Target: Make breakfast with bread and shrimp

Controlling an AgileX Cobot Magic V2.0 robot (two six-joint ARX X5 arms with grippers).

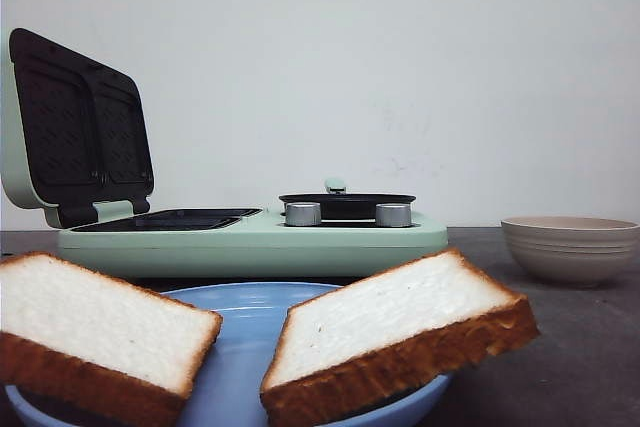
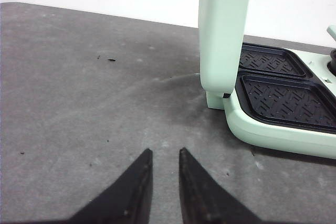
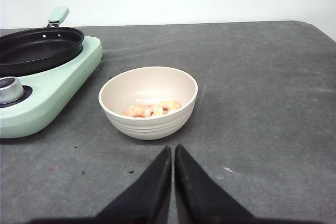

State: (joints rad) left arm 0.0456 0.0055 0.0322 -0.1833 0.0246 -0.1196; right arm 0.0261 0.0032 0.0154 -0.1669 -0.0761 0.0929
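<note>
Open grey table [image 2: 79, 103] at frame left; upright lid [image 2: 223, 30] blocks right. Bowl [image 3: 148, 102] stands just ahead of right gripper [image 3: 172, 153].

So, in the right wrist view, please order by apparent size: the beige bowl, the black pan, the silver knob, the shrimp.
1. Beige bowl; it is nearer the camera, so its rank against the pan is unsure.
2. Black pan, cut off by the picture's edge.
3. Silver knob.
4. Shrimp; the pile looks wider than the knob, single pieces smaller.

bread slices: two, one [image 1: 95, 332] and another [image 1: 395, 332] | blue plate [image 1: 240, 347]: one | beige bowl [image 3: 148, 102]: one | shrimp [image 3: 151, 109]: a small pile, count unclear | green breakfast maker [image 1: 250, 232]: one, with two knobs | black pan [image 3: 39, 48]: one
</note>
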